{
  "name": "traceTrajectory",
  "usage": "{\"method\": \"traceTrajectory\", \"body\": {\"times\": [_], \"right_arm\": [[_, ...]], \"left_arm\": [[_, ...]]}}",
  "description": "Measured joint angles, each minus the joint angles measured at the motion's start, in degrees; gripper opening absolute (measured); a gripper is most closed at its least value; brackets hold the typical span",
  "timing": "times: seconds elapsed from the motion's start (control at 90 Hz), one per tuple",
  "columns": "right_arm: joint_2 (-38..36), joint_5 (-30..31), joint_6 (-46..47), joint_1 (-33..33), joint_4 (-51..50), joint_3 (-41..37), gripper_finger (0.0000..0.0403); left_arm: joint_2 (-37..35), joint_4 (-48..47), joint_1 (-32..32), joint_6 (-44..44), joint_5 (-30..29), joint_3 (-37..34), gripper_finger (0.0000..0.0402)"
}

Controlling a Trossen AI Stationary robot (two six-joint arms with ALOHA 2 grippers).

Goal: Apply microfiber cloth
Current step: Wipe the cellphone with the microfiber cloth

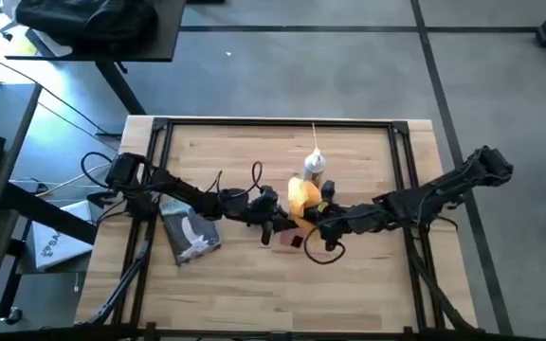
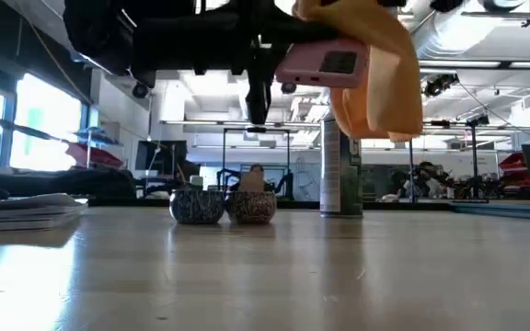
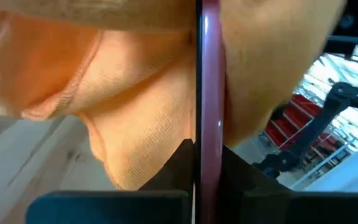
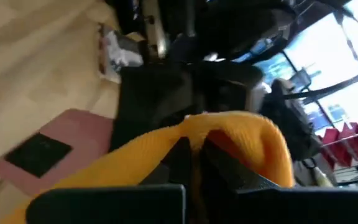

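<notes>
On the left side of the wooden table [image 1: 368, 284] lies a flat grey-and-white packet [image 1: 190, 230]. The left arm reaches over it toward the middle. The left gripper [image 1: 275, 223] is closed on the thin edge of a flat pink thing [image 2: 323, 62] with a dark square on it. In the left wrist view, the pink thing [image 3: 209, 93] stands between the two dark fingers [image 3: 169, 171], and they pinch it tight. It is up in the air, well above the table.

The microfiber cloth [image 1: 302, 198] is in the middle of the table, up in the air too. It is soft and orange-yellow, with no pattern. It is bunched up and hangs down in loose folds. In the low view the cloth [image 2: 375, 74] droops beside the pink thing and touches it. Close up, the cloth [image 3: 104, 93] shows fine ribs and a stitched hem along its edge.

Just behind the cloth stands a spray can [image 1: 315, 167]. Two small round patterned tins [image 2: 224, 206] sit side by side on the table, near the can.

The right arm comes in from the right. The right gripper [image 1: 322, 214] is closed on the cloth, with a fold of it [image 4: 229, 143] pinched between its fingers.
</notes>
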Motion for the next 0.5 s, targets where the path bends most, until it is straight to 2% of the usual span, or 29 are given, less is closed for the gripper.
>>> {"method": "traceTrajectory", "body": {"times": [0.133,0.311,0.5], "right_arm": [[-1.27,1.00,2.90,1.67,-3.66,0.02,0.0000],[-3.52,9.18,1.66,2.59,-3.94,0.02,0.0000],[-2.01,4.63,-0.91,-0.70,1.80,0.02,0.0000]], "left_arm": [[0.00,0.55,-0.02,-0.48,0.01,0.00,0.0009],[0.00,0.81,-0.01,-0.37,0.04,0.00,0.0008],[0.00,0.71,-0.13,-0.32,0.46,0.00,0.0008]]}}
